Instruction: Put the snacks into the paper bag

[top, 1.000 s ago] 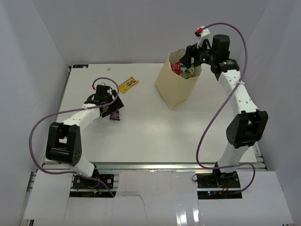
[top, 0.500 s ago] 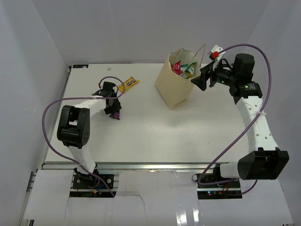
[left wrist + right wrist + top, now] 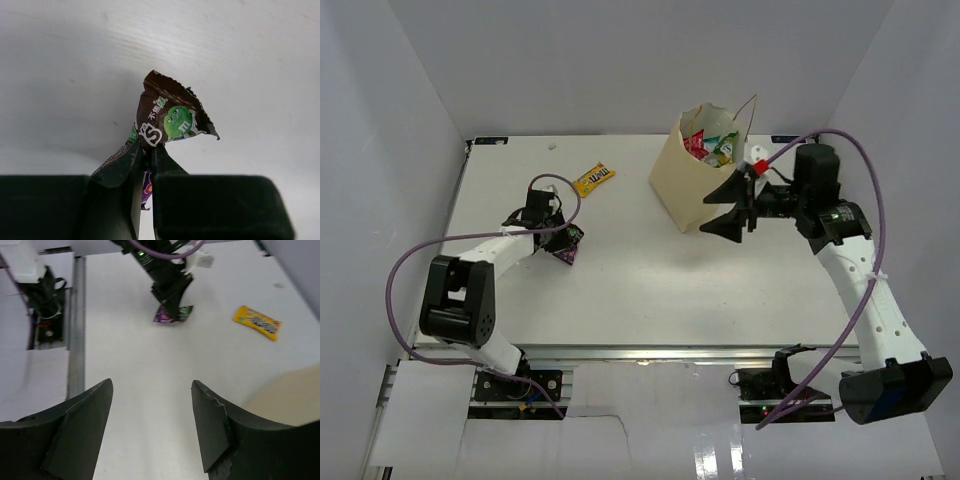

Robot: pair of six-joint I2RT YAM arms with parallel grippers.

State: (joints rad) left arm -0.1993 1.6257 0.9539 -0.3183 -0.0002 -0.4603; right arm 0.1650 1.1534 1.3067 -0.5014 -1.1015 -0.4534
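Observation:
My left gripper point(image 3: 147, 150) is shut on the lower edge of a brown packet point(image 3: 172, 117) with a green candy face, low over the left side of the table point(image 3: 620, 280). A purple packet point(image 3: 145, 192) shows just under the fingers; I cannot tell whether it is pinched too. A yellow packet point(image 3: 593, 179) lies flat farther back. The cream paper bag point(image 3: 695, 190) stands at the back right with several snacks point(image 3: 710, 146) inside. My right gripper point(image 3: 705, 215) is open and empty, level with the bag's front right side and pointing left.
White walls enclose the table on the left, back and right. In the right wrist view the left arm's gripper point(image 3: 170, 287) stands over the purple packet point(image 3: 169, 315), the yellow packet point(image 3: 257, 322) lies to its right, and the bag point(image 3: 292, 395) fills the lower right corner.
My left gripper has closed on the brown packet. My right arm has drawn back from over the bag's mouth and moved to its front right side, still open.

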